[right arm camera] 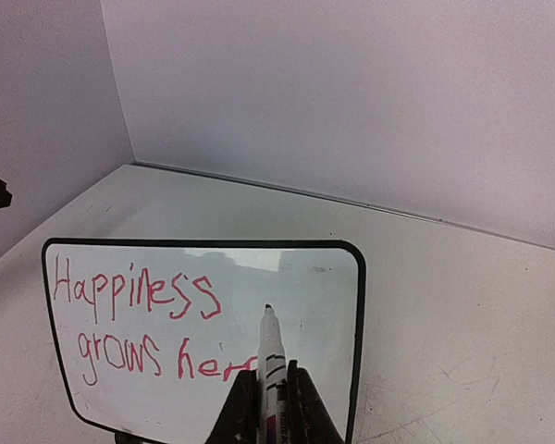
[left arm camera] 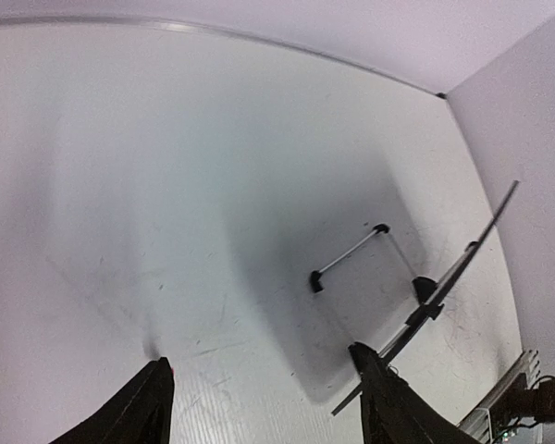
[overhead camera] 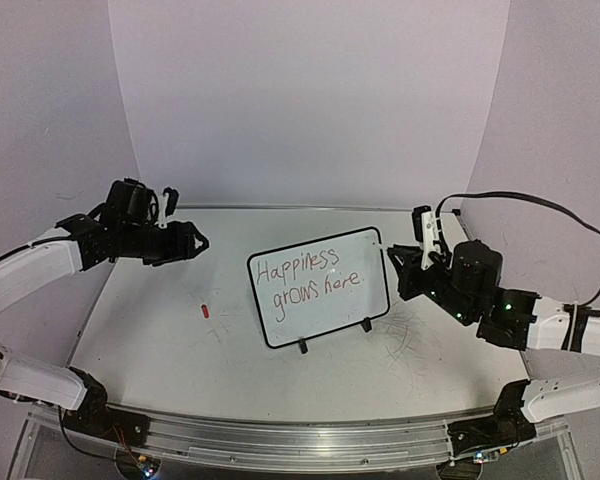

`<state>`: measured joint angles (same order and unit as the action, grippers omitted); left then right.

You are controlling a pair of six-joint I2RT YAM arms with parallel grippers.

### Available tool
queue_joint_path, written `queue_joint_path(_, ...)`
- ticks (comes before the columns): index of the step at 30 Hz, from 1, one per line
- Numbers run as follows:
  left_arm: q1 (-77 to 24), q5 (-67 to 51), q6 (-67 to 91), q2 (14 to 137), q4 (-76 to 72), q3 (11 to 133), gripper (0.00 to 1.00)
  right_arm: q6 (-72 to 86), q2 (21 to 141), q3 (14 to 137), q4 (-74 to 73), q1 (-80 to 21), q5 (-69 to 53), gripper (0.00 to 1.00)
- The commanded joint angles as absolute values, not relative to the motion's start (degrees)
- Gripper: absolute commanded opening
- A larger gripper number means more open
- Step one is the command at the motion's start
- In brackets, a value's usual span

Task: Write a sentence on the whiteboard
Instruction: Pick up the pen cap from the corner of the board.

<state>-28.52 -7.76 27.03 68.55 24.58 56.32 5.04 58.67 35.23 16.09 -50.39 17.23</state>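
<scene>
left gripper (left arm camera: 259, 359) released | right gripper (right arm camera: 270, 370) grasping marker (right arm camera: 271, 344) | standing whiteboard (overhead camera: 320, 316) bears red sentence (overhead camera: 305, 275)

Left pincer (overhead camera: 198, 241) aloft, jaws apart; right pincer (right arm camera: 273, 393) aloft, clamped on a marker (right arm camera: 269, 338).

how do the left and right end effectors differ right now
The left end effector stands open and empty; the right end effector is shut on the marker. The left sits off the whiteboard's left edge; the right faces the sentence on its front. Both are black with two fingers.
</scene>
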Motion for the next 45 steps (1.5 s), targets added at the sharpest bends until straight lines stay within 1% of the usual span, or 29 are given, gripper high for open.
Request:
queue_joint_path(1, -28.6, -1.9, 34.1, 74.9, 41.4, 60.3, 0.71, 2.6, 59.3, 39.5, 13.0, -50.2, 15.7, 0.0)
queue_joint_path(8, -30.1, -1.1, 35.3, 85.6, 41.8, 61.3, 0.71, 2.5, 56.2, 39.1, 11.7, -50.2, 14.6, 0.0)
queue_joint_path(14, -31.6, -0.5, 33.8, 92.7, 41.4, 64.7, 0.72, 3.5, 53.5, 37.6, 11.7, -50.2, 13.6, 0.0)
queue_joint_path(16, -31.7, -0.6, 33.3, 94.8, 41.2, 65.3, 0.7, 3.6, 53.4, 37.5, 11.7, -50.3, 13.1, 0.0)
queue_joint_path(17, -31.7, -0.6, 33.1, 95.7, 41.2, 65.7, 0.68, 3.8, 53.4, 37.5, 11.7, -50.2, 13.0, 0.0)
queue_joint_path(20, -31.7, 1.4, 32.4, 97.9, 41.1, 66.7, 0.56, 3.9, 53.1, 37.5, 11.7, -50.2, 12.5, 0.0)
queue_joint_path(22, -31.7, 1.9, 32.0, 99.6, 41.1, 67.3, 0.51, 3.8, 52.9, 37.7, 11.7, -50.2, 12.2, 0.0)
queue_joint_path(26, -31.7, 2.3, 31.3, 102.4, 40.8, 67.8, 0.46, 3.7, 52.3, 37.9, 11.7, -50.2, 11.8, 0.0)
queue_joint_path(31, -31.7, 1.5, 30.5, 104.4, 39.9, 68.3, 0.34, 4.0, 51.8, 38.0, 11.6, -50.2, 11.8, 0.0)
queue_joint_path(32, -31.7, 1.4, 30.3, 104.6, 39.8, 68.2, 0.31, 4.0, 52.0, 38.0, 11.6, -50.2, 11.8, 0.0)
queue_joint_path(35, -31.7, 1.7, 30.0, 104.8, 39.4, 67.9, 0.17, 4.1, 52.4, 38.2, 11.7, -50.2, 11.7, 0.0)
queue_joint_path(37, -31.7, 2.1, 29.8, 104.4, 38.9, 67.8, 0.12, 4.2, 52.9, 38.4, 11.7, -50.2, 11.6, 0.0)
queue_joint_path(40, -31.7, 2.4, 29.3, 102.4, 38.4, 67.9, 0.01, 4.2, 53.7, 39.1, 11.7, -50.2, 11.1, 0.0)
queue_joint_path(45, -31.7, -0.7, 27.0, 91.0, 38.5, 69.7, 0.0, 4.3, 56.2, 41.0, 11.9, -50.2, 9.1, 0.0)
